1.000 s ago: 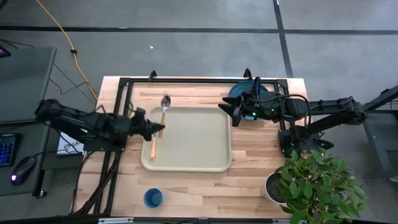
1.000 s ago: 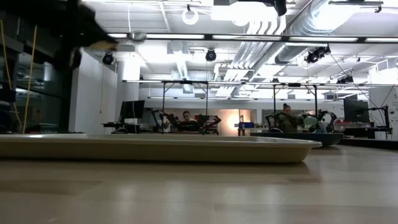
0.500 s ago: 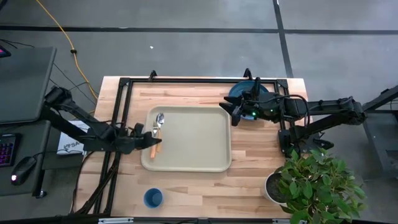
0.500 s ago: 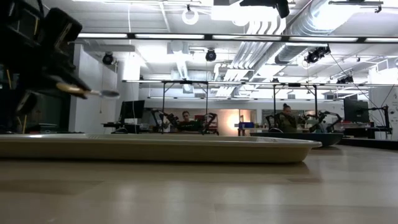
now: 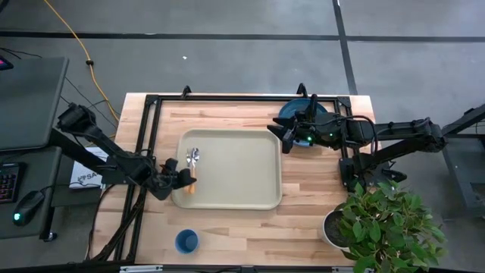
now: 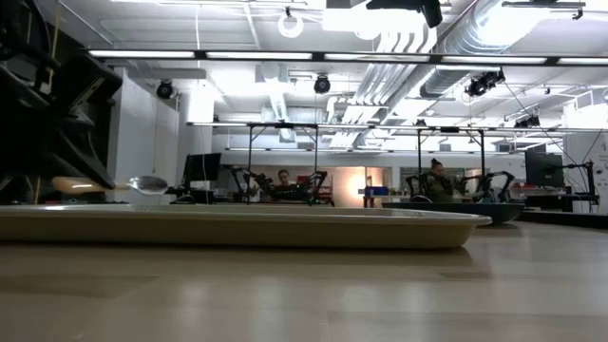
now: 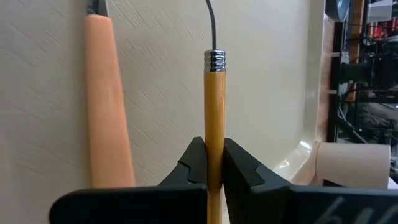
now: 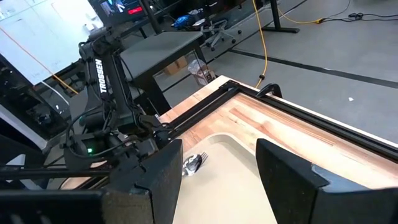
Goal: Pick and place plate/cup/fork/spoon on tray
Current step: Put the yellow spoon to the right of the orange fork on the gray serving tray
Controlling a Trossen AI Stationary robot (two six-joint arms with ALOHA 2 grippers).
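Observation:
My left gripper [image 5: 182, 180] is shut on the spoon [image 7: 214, 99], which has an orange handle and a silver bowl [image 6: 147, 183]. It holds the spoon low over the left side of the cream tray [image 5: 235, 171]. The fork [image 7: 107, 93] lies flat in the tray beside the spoon, and its tines show in the right wrist view [image 8: 194, 163]. My right gripper [image 5: 279, 135] is open and empty at the tray's far right corner, in front of the blue plate [image 5: 297, 112]. The blue cup [image 5: 186, 241] stands on the table near the front edge. My left gripper pinches the spoon's orange handle [image 7: 214, 134] between its two fingers, well back from the metal collar [image 7: 214, 60]. The spoon runs on ahead of the fingers toward the table's far edge. It sits about level, bowl just above the tray's rim; I cannot tell whether it touches the tray.
A potted plant [image 5: 379, 224] stands at the table's near right corner. A black frame [image 5: 227, 98] runs along the table's far and left edges. People sit at desks in the room behind [image 6: 285, 180].
My left gripper has carried the spoon from the tray's far left corner toward the near edge and down. The spoon now sits low over the tray's left side, beside the fork. The gripper has stayed shut on the handle.

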